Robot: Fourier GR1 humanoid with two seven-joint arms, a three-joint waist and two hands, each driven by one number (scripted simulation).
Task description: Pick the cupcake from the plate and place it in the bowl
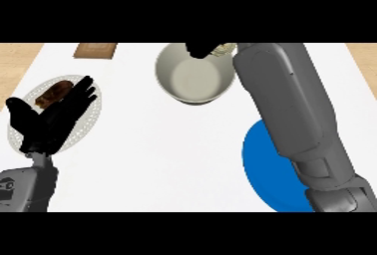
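Now the right hand (200, 50) grips the cupcake (221, 48) above the bowl's (193, 79) far rim.

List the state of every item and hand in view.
Bowl: upright, inside looks empty.
Blue plate: bare where visible, partly under the right arm.
Clear plate: holds a brown item.
Left hand: open, over the clear plate.
Right hand: at the bowl's far rim, grip unclear.
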